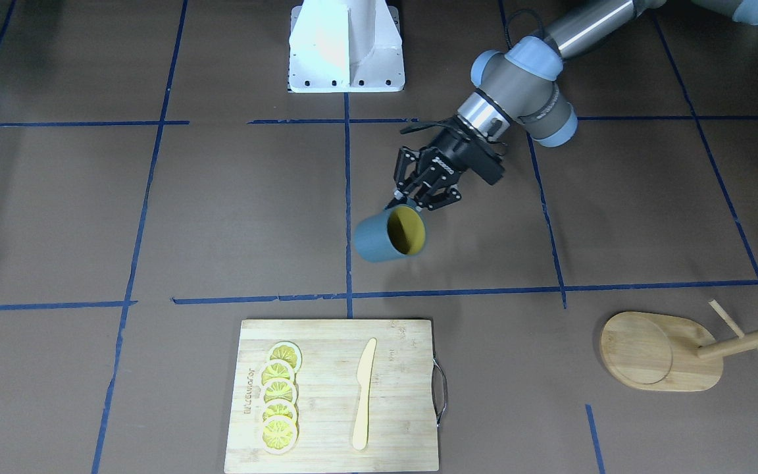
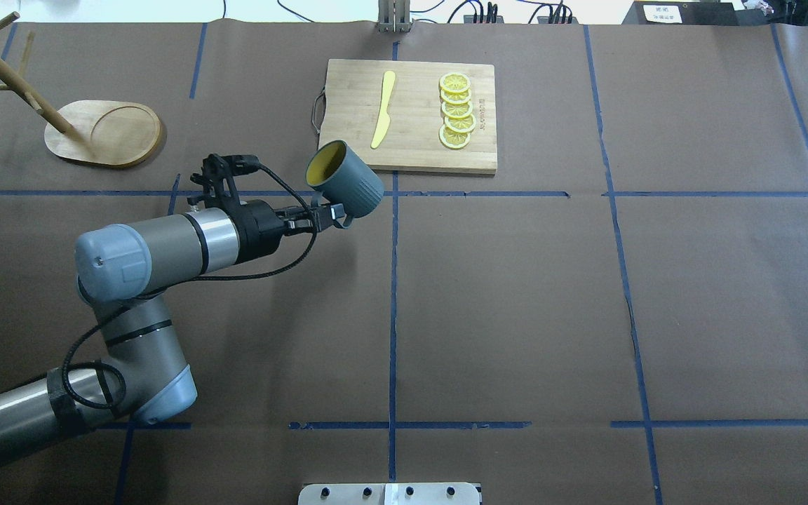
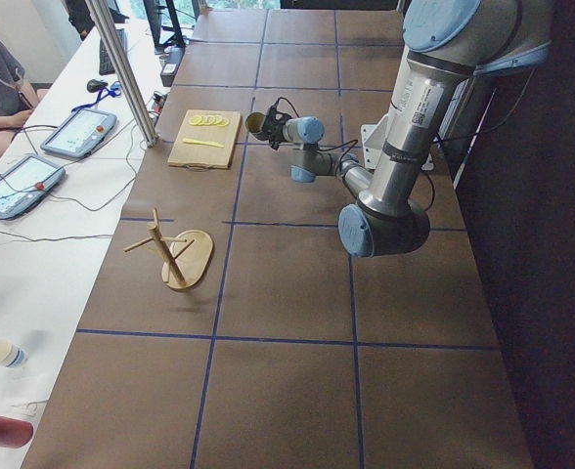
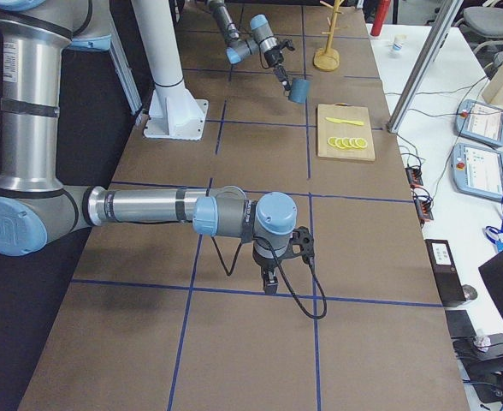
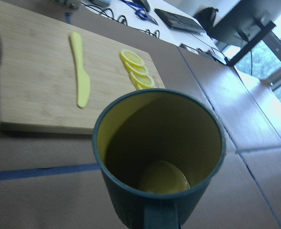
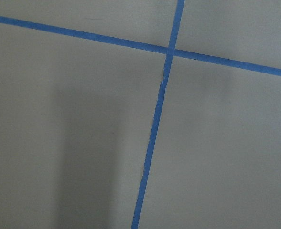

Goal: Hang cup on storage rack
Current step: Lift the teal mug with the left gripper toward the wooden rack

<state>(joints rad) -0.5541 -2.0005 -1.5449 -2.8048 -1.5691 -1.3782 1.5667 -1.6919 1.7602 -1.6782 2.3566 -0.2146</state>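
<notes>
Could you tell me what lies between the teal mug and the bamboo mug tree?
Only bare brown table crossed by blue tape, as the front-facing view shows.

I see the cup [image 2: 345, 179] held clear of the worktop [image 2: 516, 315], its loop handle pinched in the closed jaws of the left gripper [image 2: 337, 214], a little left of centre and toward the far side. It is dark teal-grey outside and yellow inside, tipped onto its side with its mouth facing far left. The mug tree [image 2: 123, 140] stands upright at far left, well apart: pale bamboo, with an oval base with a round recess, a post at the base's left end, and thin cross pegs.
</notes>
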